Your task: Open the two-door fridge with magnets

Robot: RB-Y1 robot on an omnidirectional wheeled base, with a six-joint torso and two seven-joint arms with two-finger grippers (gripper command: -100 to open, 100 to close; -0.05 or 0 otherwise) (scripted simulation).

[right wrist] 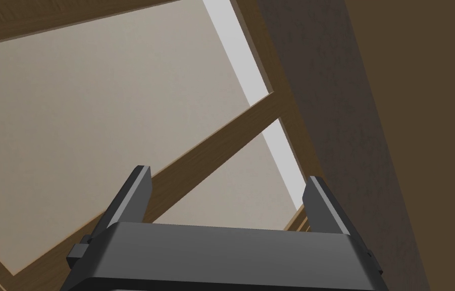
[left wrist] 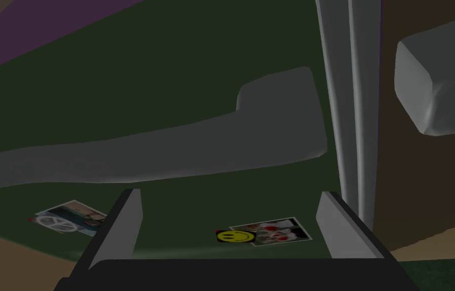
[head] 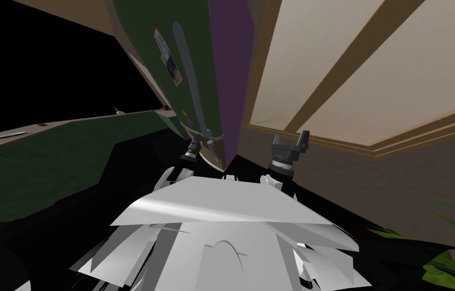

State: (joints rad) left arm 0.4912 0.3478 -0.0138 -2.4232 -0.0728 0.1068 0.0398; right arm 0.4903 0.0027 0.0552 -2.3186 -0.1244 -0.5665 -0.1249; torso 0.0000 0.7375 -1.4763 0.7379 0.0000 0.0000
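Observation:
The fridge's dark green door point(head: 170, 30) rises in front of me, with a purple side point(head: 231, 60). It carries a long grey handle point(head: 188, 76) and photo magnets point(head: 168, 58). My left gripper point(head: 206, 145) is at the handle's lower end. In the left wrist view it point(left wrist: 231, 222) stands open with nothing between its fingers. The handle point(left wrist: 170, 151) lies just beyond the fingertips, not touched. A yellow smiley magnet point(left wrist: 234, 236) and a photo point(left wrist: 276, 231) show on the door beyond the fingers. A grey strip point(left wrist: 350, 111) runs past a second handle end point(left wrist: 438, 86). My right gripper point(head: 290, 141) hangs open to the right.
A dark green counter point(head: 44, 156) runs off to the left, with a black area above it. A pale window with a wooden frame point(head: 372, 65) stands right of the fridge. A green plant point(head: 453, 252) sits at the lower right.

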